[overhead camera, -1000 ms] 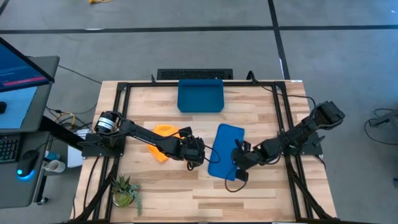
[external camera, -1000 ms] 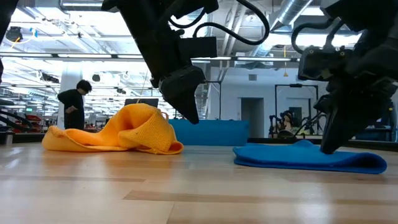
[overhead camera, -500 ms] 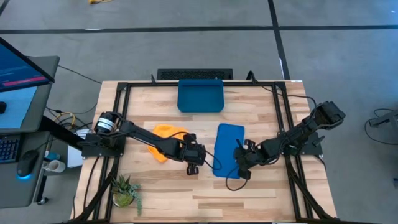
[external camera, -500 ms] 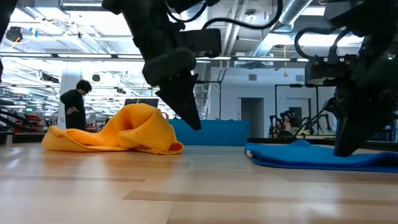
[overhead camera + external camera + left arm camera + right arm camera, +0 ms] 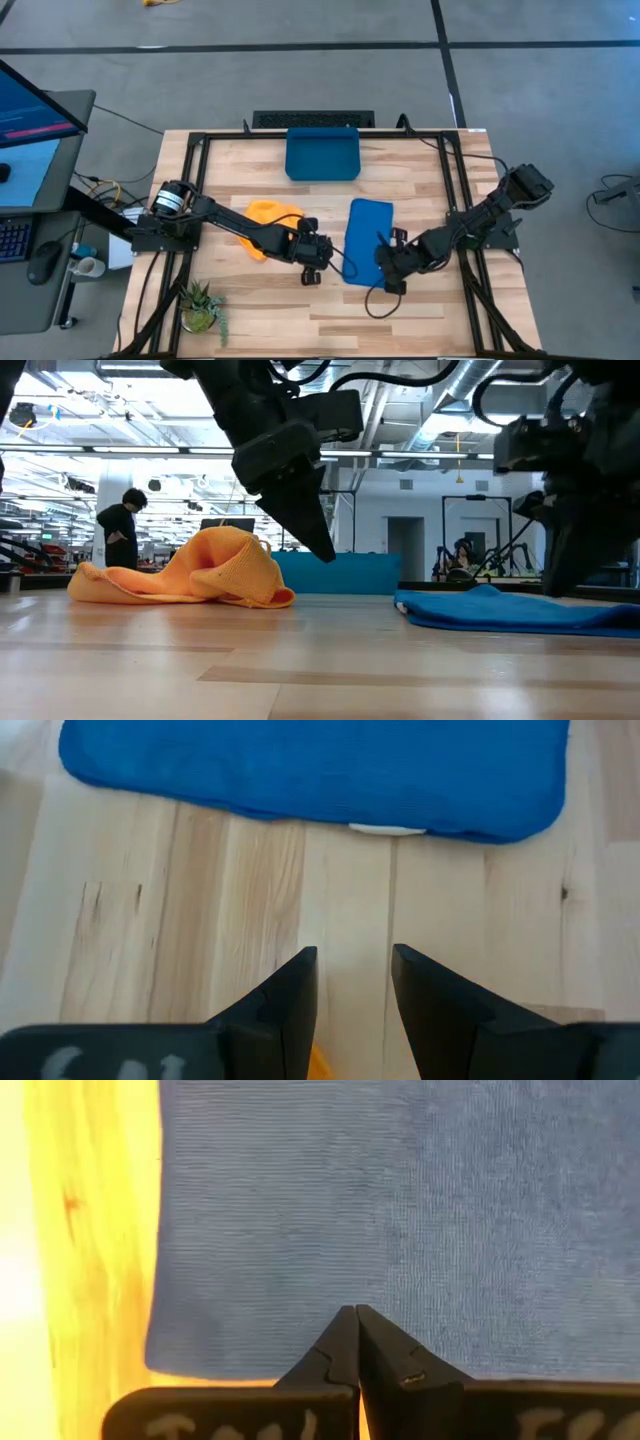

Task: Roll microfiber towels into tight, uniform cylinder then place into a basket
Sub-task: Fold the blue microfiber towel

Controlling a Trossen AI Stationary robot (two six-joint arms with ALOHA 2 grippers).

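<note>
The blue towel lies flat between both grippers, not yet rolled. The left gripper hovers beside it, fingers parted and empty; the right gripper, pinched closed, seems over its near edge. Next: grip that edge to start rolling.

Wooden table, landmark: blue towel. Basket beyond the towel, apart from it. Yellow towel crumpled well to its left. Left gripper just beside its left edge; right gripper at its near right corner. Plant far to its near left.
</note>
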